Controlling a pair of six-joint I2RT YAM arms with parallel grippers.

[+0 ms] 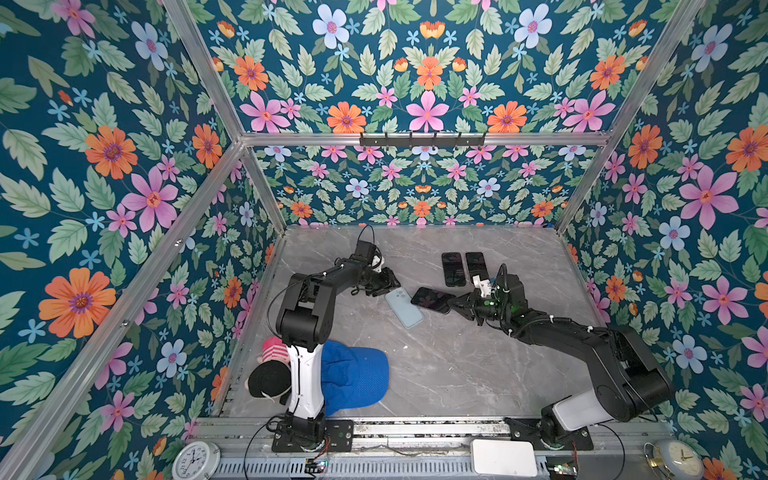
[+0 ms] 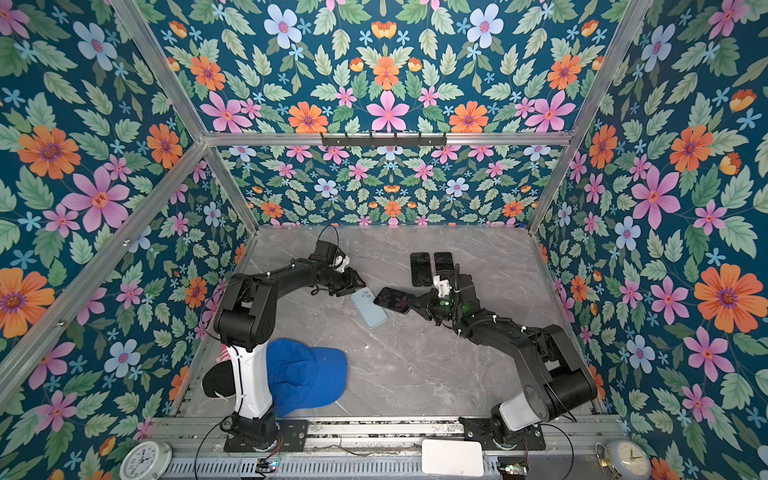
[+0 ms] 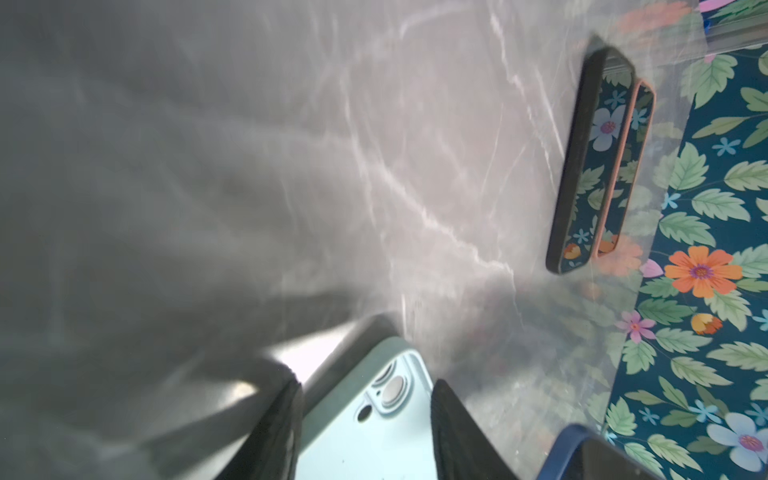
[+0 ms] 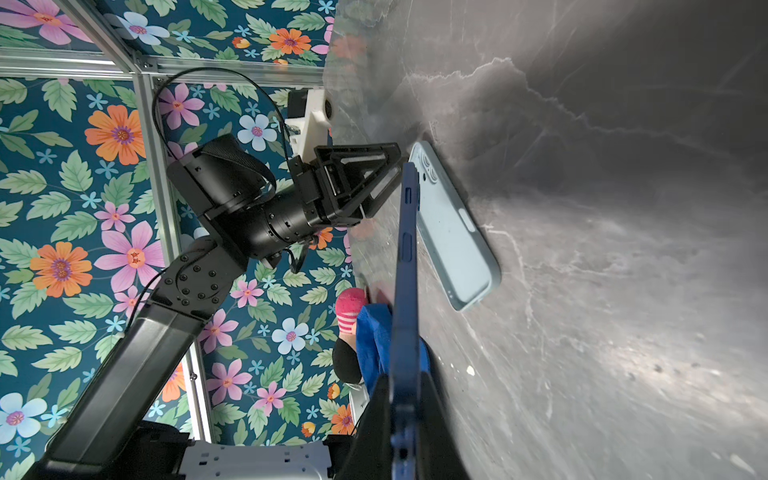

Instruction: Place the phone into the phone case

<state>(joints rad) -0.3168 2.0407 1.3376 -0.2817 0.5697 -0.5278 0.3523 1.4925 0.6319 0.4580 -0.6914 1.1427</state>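
Seeing right gripper (image 4: 407, 386) clamped on the stiff, slick phone (image 4: 406, 257), we judge the bendy case (image 4: 457, 241), between parted fingers (image 3: 453, 432) of left gripper (image 3: 365, 399) (contact unclear), wants holding by its rim.

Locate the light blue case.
In both top views the light blue case lies on the table, far end inside the left pincer, just left of the phone.

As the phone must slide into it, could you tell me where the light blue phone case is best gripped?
Probably its camera-cutout end, pinched across the narrow width from where the left claw is: the light blue phone case lies flat, and its other end should stay clear for the phone in the right claw.
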